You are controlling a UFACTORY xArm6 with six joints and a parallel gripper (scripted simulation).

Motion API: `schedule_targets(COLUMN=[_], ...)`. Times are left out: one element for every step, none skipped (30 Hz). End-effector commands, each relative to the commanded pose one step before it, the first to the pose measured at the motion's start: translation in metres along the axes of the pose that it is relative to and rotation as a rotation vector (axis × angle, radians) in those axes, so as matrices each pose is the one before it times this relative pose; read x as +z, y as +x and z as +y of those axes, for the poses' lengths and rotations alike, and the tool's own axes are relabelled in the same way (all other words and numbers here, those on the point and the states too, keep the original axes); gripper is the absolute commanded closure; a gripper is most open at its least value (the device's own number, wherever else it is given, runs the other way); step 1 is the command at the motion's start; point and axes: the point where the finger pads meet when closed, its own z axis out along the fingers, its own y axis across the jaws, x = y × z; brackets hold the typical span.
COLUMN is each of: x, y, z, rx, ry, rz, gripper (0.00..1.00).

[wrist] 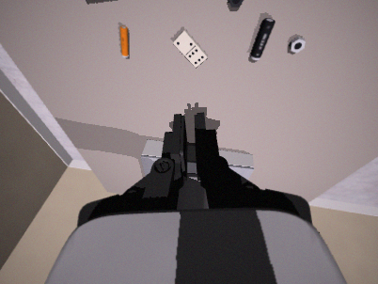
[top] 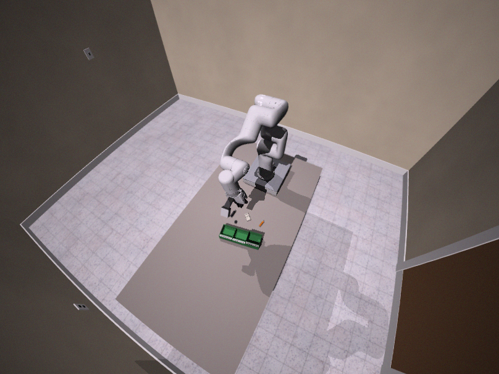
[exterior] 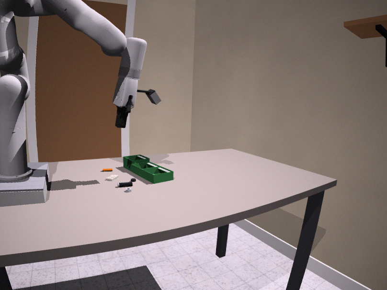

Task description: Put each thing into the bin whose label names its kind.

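Note:
My gripper (top: pixel 242 205) (exterior: pixel 120 126) (wrist: pixel 190 128) is shut to a narrow gap, with nothing between its fingers, high above the table on the robot's side of the things. An orange cylinder (top: pixel 261 223) (exterior: pixel 107 170) (wrist: pixel 124 41), a white domino (top: pixel 247 216) (exterior: pixel 111 177) (wrist: pixel 190 48), a black cylinder (top: pixel 233 213) (exterior: pixel 125 184) (wrist: pixel 262 39) with silvery ends, a small black piece (top: pixel 235 221) (exterior: pixel 133 180) (wrist: pixel 234 4) and a silvery nut (exterior: pixel 128 189) (wrist: pixel 296 45) lie on the table. Three joined green bins (top: pixel 242 233) (exterior: pixel 163 177) stand beyond them; their labels are unreadable.
The robot's base plate (top: pixel 279 182) (exterior: pixel 23 197) stands on the table (top: pixel 193 278) (exterior: pixel 218 190) behind the things. The wrist camera (top: pixel 225 211) (exterior: pixel 153 96) sticks out beside the gripper. A wall shelf (exterior: pixel 364 26) is far off at the upper right of the exterior view.

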Motion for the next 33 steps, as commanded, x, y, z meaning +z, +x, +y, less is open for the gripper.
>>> schedule_targets(x=[-0.00749, -0.00491, -0.00001, 0.0, 0.0, 0.0, 0.00001, 0.0, 0.0, 0.0, 0.0, 0.0, 0.0, -0.00001, 0.00001, 0.0, 0.00576, 0.00577, 0.00578, 0.00577, 0.00577, 0.00577, 0.00577, 0.00577, 0.00576, 0.00576, 0.00576, 0.0, 0.0, 0.00576, 0.00576, 0.00576, 0.00576], y=[-0.00126, -0.00013, 0.0, 0.0, 0.0, 0.0, 0.00001, 0.0, 0.0, 0.0, 0.0, 0.0, 0.0, 0.00003, -0.00001, -0.00001, 0.00593, 0.00589, 0.00582, 0.00584, 0.00571, 0.00568, 0.00563, 0.00556, 0.00555, 0.00555, 0.00555, 0.0, 0.0, 0.00555, 0.00554, 0.00554, 0.00554], z=[0.0049, 0.00295, -0.00001, 0.0, 0.0, 0.0, 0.00006, -0.00002, -0.00002, -0.00001, 0.0, 0.0, -0.00001, 0.00008, -0.00003, -0.00002, 0.00081, 0.00115, 0.00145, 0.00179, 0.00188, 0.00201, 0.00215, 0.0023, 0.00235, 0.00235, 0.00235, 0.0, 0.0, 0.00235, 0.00235, 0.00235, 0.00235], rx=[0.08399, 0.01896, 0.0145, 0.00901, 0.0, 0.0, -0.00001, 0.0, 0.0, 0.0, 0.0, 0.0, 0.0, -0.00003, 0.00001, 0.00001, -0.04999, -0.05, -0.05, -0.02428, -0.02007, -0.02565, -0.02804, -0.0084, 0.0, 0.0, 0.0, 0.0, 0.0, 0.0, 0.0, 0.0, 0.0], ry=[-0.10781, -0.01593, -0.01429, -0.01086, 0.0, 0.0, 0.00002, 0.0, 0.0, 0.0, 0.0, 0.0, -0.00001, 0.00007, -0.00002, -0.00002, -0.00005, -0.00002, -0.00002, 0.00003, -0.00032, -0.00025, 0.00029, 0.00022, -0.00002, -0.00002, -0.00002, 0.0, 0.0, -0.00002, -0.00002, -0.00002, -0.00002], rz=[0.06844, 0.02265, 0.01532, 0.00799, 0.0, 0.0, 0.00002, -0.00001, -0.00001, 0.0, 0.0, 0.0, 0.0, 0.00002, -0.00001, -0.00001, 0.00002, 0.00003, 0.00003, 0.00021, 0.00042, -0.00011, -0.00033, -0.0001, 0.00002, 0.00002, 0.00002, 0.0, 0.0, 0.00002, 0.00002, 0.00002, 0.00002], gripper=[0.93, 0.93, 0.93, 0.93, 0.93, 0.93, 0.93, 0.93, 0.93, 0.93, 0.93, 0.93, 0.93, 0.93, 0.93, 0.93, 0.93, 0.93, 0.93, 0.93, 0.93, 0.93, 0.93, 0.93, 0.93, 0.93, 0.93, 0.93, 0.93, 0.93, 0.93, 0.93, 0.93])
